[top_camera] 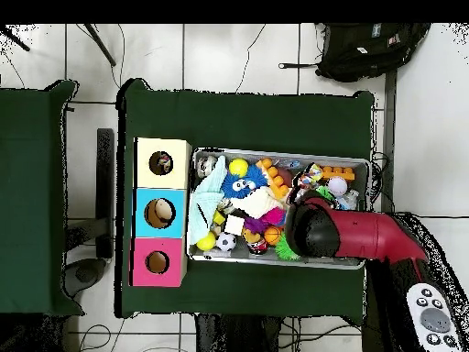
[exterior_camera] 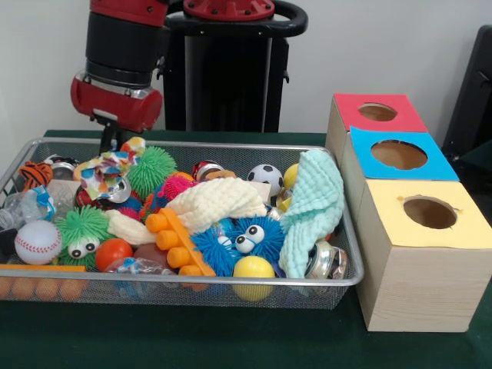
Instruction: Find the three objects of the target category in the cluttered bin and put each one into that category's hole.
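The silver wire-mesh bin [exterior_camera: 231, 283] sits on the green table, heaped with toys; it also shows in the overhead view [top_camera: 238, 259]. One white fabric piece with multicoloured dots [exterior_camera: 104, 173] shows at the bin's far left corner. No other dotted piece shows. My gripper [exterior_camera: 115, 142] hangs from the red arm just above and behind that piece, touching or nearly touching it. Its state cannot be made out. In the overhead view the piece shows just beyond the end of the arm [top_camera: 330, 234]. The yellow-topped hole [exterior_camera: 429, 212] is in the largest wooden box at the right [top_camera: 160, 163].
A mint-green waffle cloth [exterior_camera: 315, 204] drapes over the bin's right side. A cream waffle cloth [exterior_camera: 219, 201] lies mid-bin. Around them are a green spiky ball [exterior_camera: 150, 169], a blue fuzzy toy [exterior_camera: 242, 238], a baseball [exterior_camera: 37, 242], and the blue-topped [exterior_camera: 398, 154] and red-topped [exterior_camera: 377, 112] holes.
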`<control>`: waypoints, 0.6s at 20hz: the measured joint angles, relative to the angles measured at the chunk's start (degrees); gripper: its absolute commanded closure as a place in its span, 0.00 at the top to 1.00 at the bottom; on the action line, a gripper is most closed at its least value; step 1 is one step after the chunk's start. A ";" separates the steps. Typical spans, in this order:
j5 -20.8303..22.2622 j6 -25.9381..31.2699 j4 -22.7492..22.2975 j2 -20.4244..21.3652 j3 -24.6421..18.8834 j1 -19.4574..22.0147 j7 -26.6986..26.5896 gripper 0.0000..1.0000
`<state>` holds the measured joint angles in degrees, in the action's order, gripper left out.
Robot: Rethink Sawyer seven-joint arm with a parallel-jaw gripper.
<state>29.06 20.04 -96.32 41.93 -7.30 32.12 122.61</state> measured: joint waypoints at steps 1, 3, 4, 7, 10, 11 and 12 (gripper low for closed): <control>-0.43 0.34 -0.02 0.15 -0.01 -0.16 0.00 0.00; -1.92 1.49 -0.09 0.64 -0.19 -0.71 0.00 0.00; -2.78 2.00 -0.11 0.87 -0.29 -1.06 0.00 0.00; -5.19 3.37 -0.13 1.37 -0.48 -2.23 0.01 0.00; -7.22 4.63 -0.14 1.73 -0.53 -3.69 0.01 0.00; -7.71 4.93 -0.13 1.82 -0.53 -4.03 0.01 0.00; -9.14 5.84 -0.13 2.19 -0.52 -5.05 0.01 0.00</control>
<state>19.92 25.88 -96.45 44.11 -7.82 27.07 122.62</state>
